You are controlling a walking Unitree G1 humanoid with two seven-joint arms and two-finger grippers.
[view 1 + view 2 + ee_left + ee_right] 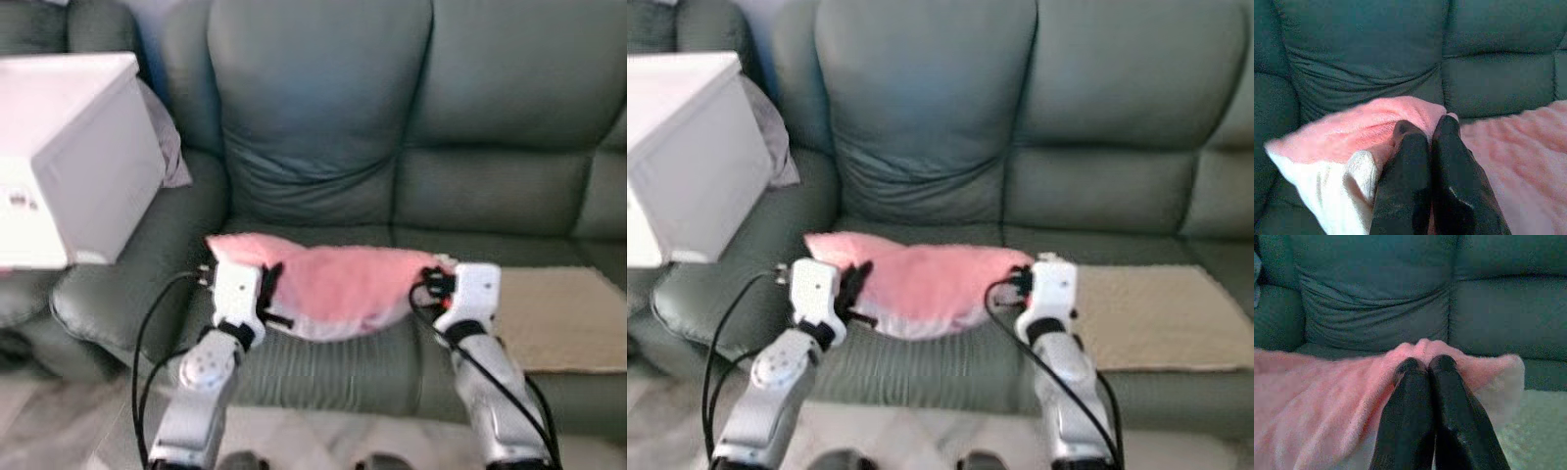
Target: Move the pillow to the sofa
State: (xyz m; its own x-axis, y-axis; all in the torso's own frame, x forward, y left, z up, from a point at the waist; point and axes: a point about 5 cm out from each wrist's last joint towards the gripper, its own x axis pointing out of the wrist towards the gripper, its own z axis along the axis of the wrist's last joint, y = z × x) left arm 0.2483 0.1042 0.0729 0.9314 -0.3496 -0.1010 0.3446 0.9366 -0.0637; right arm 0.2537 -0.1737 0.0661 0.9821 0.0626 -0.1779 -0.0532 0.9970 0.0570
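Head views soft, slightly blurred. White box [69, 157] at upper left cut off by the left edge; markings on its front unreadable. Grey cloth [168, 147] mostly hidden behind it. Sofa [392, 147] cropped at top and both sides. Beige mat [558, 313] runs off the right edge. Both arms cut off at the bottom edge. Pillow [333, 284] ends covered by the wrists; its underside is only partly in sight.

The pillow [338, 284] is fluffy pink on top (white underneath). The sofa [323, 117] is plain grey-green. A tan mat [558, 313] lies on its seat. The box [69, 157] is white. The fingers [1410, 161] are black.
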